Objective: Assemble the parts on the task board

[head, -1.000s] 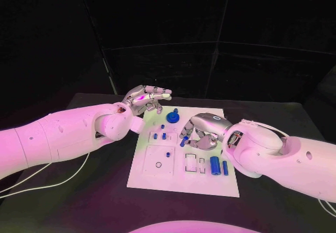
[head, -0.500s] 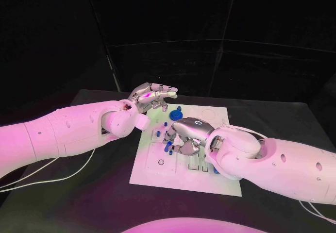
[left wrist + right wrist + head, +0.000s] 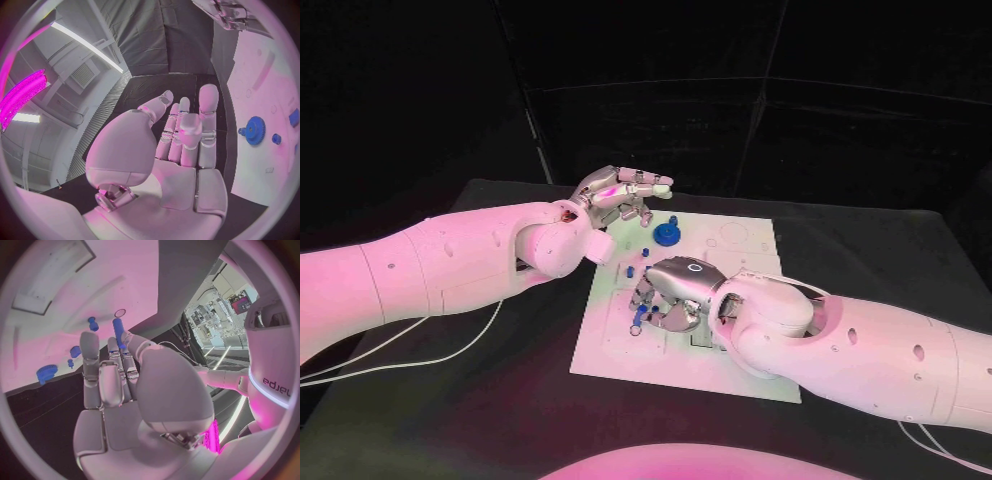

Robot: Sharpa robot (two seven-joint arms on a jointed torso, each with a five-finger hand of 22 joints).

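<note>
The white task board (image 3: 733, 236) lies in the middle of the black table. A blue gear (image 3: 669, 234) stands near its far edge, with small blue pegs (image 3: 635, 270) beside it. My right hand (image 3: 678, 294) hovers low over the board's middle and pinches a slim blue peg (image 3: 117, 328) at its fingertips, close to a small round hole (image 3: 120, 313). It hides the board's near right part. My left hand (image 3: 623, 192) is raised above the board's far left corner and holds nothing, its fingers (image 3: 186, 131) stretched out. The gear (image 3: 254, 130) lies off to its side.
White cables (image 3: 437, 352) run over the table under my left arm. Dark table surface (image 3: 848, 250) surrounds the board. A rectangular recess (image 3: 53, 277) is cut in the board beyond my right hand.
My right hand has carried the blue peg across the board from its right side to its middle left and sunk lower. My left hand has barely moved.
</note>
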